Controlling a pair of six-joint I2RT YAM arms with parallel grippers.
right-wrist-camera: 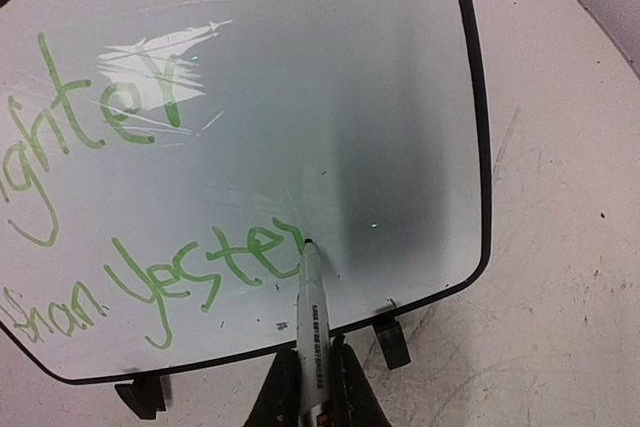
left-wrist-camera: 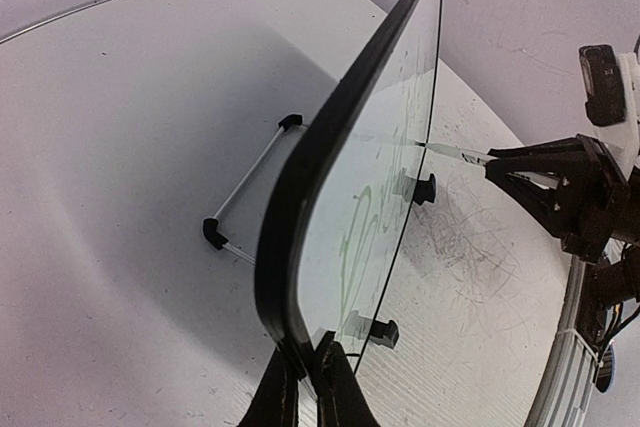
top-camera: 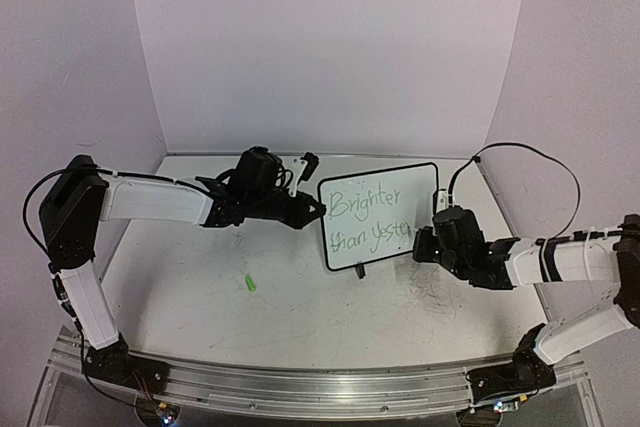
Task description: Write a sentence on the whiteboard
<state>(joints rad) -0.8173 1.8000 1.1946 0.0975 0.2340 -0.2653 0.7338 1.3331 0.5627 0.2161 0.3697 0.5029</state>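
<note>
Left gripper (left-wrist-camera: 305, 362) clamps whiteboard (right-wrist-camera: 330, 97), right gripper (right-wrist-camera: 312, 362) clamps marker (right-wrist-camera: 311, 297); if I press forward hard, whiteboard may twist loose.

Tabletop (top-camera: 190, 297) with whiteboard (top-camera: 416, 187), green object (top-camera: 249, 283)

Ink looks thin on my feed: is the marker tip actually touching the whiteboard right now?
Touching. The left wrist view, nearly edge-on to the whiteboard, shows the marker tip meeting its face with no gap.
</note>
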